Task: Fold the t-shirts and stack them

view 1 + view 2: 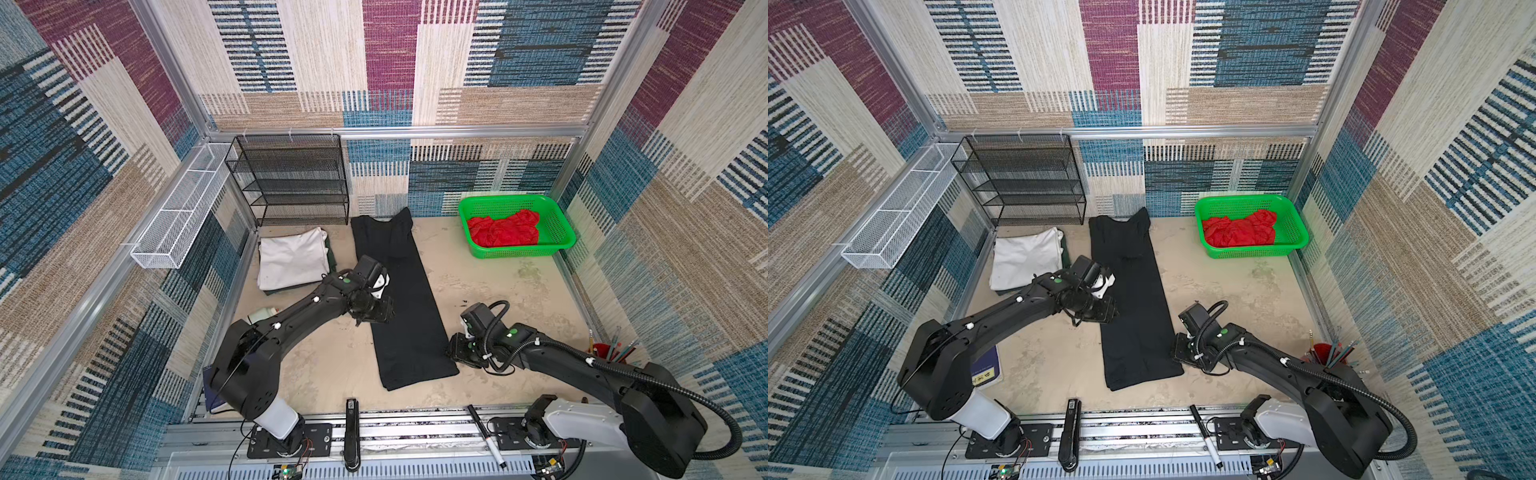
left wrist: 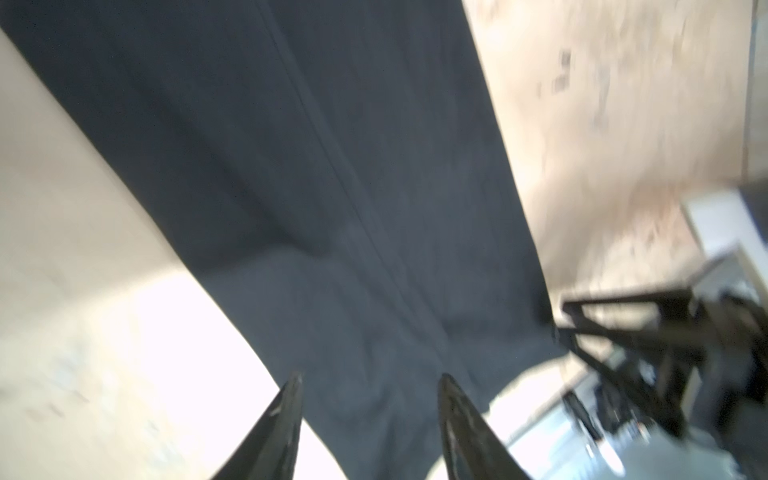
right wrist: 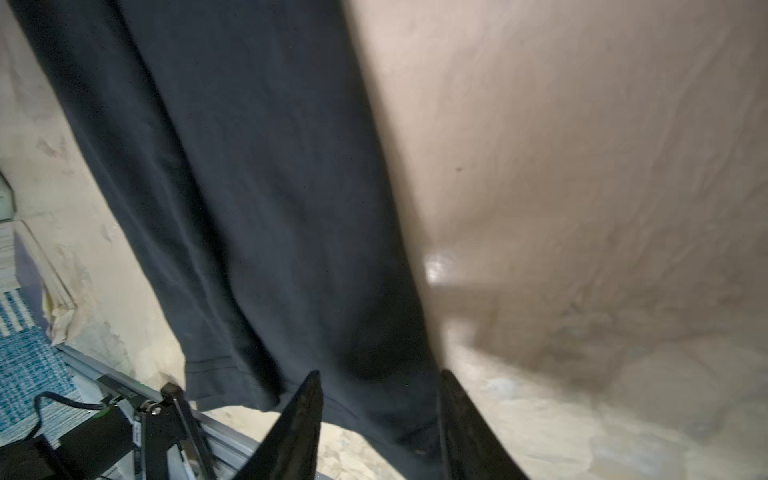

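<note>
Now we note left arm reaching forward, elbow bent; left gripper low over left edge of black t-shirt, fingers parted, nothing pinched. Right arm stretches in low; right gripper at shirt's near right corner, released, cloth edge showing between its tips. We see black t-shirt lying as long narrow strip mid-table. Green basket, far right, holds crumpled red t-shirt. White t-shirt sits folded atop dark green t-shirt, far left.
</note>
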`<state>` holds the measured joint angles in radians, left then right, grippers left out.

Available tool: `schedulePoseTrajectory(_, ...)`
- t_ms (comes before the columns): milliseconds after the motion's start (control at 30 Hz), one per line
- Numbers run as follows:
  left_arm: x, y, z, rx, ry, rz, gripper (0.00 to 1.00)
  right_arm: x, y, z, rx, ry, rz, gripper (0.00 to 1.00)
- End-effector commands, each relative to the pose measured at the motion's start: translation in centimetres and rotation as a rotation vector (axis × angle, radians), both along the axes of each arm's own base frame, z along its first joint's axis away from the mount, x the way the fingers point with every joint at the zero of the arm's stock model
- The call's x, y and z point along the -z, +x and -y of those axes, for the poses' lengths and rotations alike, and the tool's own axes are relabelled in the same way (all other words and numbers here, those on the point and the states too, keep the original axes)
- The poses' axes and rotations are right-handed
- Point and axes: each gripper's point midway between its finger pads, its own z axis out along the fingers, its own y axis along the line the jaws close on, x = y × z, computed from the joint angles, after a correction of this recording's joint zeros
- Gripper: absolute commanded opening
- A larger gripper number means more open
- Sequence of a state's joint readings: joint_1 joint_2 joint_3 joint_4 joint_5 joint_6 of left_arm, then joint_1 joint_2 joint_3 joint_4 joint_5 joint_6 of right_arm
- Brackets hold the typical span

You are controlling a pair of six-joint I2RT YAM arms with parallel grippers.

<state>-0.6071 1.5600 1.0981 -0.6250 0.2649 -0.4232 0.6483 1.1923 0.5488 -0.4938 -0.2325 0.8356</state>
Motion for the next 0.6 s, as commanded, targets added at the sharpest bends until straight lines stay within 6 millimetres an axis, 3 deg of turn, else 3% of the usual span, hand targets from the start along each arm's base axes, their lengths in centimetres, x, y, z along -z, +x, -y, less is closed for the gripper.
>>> schedulePoseTrajectory(0, 1.1, -3.8, 0.8, 0.005, -0.043, -0.088, 0.51, 0.4, -0.7, -0.3, -0.021, 0.023, -0.007, 0.42)
schedulePoseTrajectory(167, 3.1, -7.8, 1.8, 0.080, -0.028, -0.167, 0.49, 1.9, -2.2, 0.3, -0.029, -0.014, -0.061, 0.30)
schedulePoseTrajectory(333, 5.1, -10.5, 2.2, 0.163, 0.061, -0.228, 0.47, 2.2, -3.1, -0.2, -0.051, -0.009, -0.077, 0.05)
schedulePoseTrajectory(433, 6.0, -11.6, 0.9, 0.173, 0.143, -0.247, 0.45, 2.1, -3.6, -0.8, -0.073, 0.010, -0.084, 0.00)
schedulePoseTrajectory(567, 6.6, -12.8, -2.6, 0.176, 0.300, -0.271, 0.42, 2.1, -4.2, -1.7, -0.095, 0.028, -0.096, 0.00)
